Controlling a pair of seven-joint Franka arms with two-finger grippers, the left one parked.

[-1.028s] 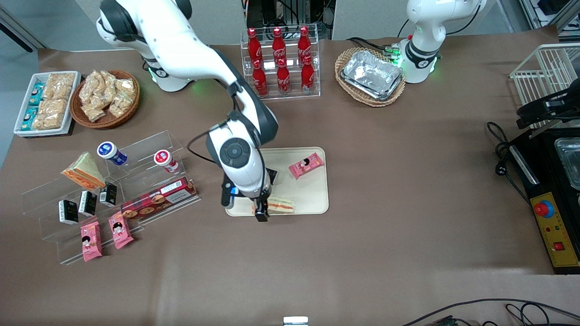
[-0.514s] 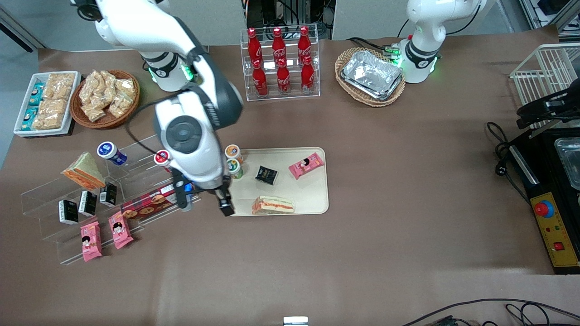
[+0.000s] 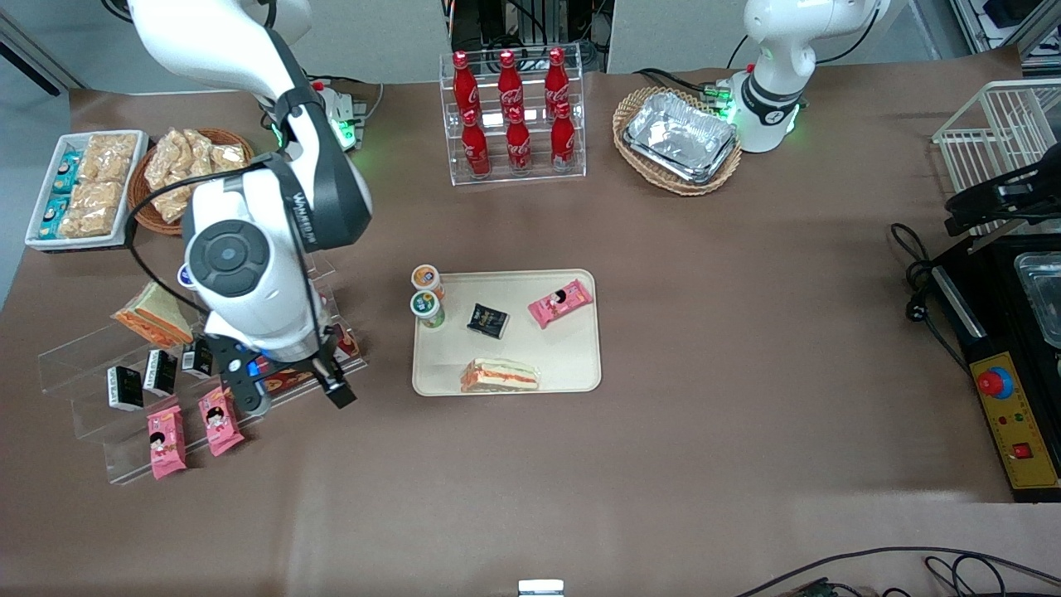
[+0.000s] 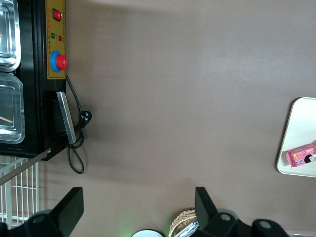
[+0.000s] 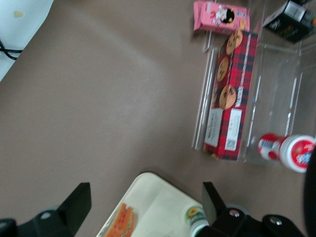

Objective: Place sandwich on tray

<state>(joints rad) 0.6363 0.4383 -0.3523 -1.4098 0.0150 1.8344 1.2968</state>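
Note:
The sandwich point(image 3: 500, 376), a clear-wrapped wedge with a red-orange filling stripe, lies on the cream tray point(image 3: 580, 365) along the rim nearest the front camera. It also shows in the right wrist view point(image 5: 120, 223) on the tray's corner point(image 5: 158, 200). My right gripper point(image 3: 334, 388) is open and empty. It hangs over the bare table between the tray and the clear acrylic shelf point(image 3: 91, 414), well away from the sandwich. In the wrist view the gripper point(image 5: 145, 193) holds nothing between its spread fingers.
On the tray are two small cups point(image 3: 427, 305), a black packet point(image 3: 487, 320) and a pink pack point(image 3: 561, 302). The shelf holds a second sandwich point(image 3: 153, 313), a red cookie box point(image 5: 229, 94), black packets and pink packs. A cola bottle rack point(image 3: 514, 116) stands farther from the camera.
My gripper has let go of the sandwich, which stays on the tray. The arm has risen and swung away from the tray to the acrylic shelf, uncovering the cups and black packet.

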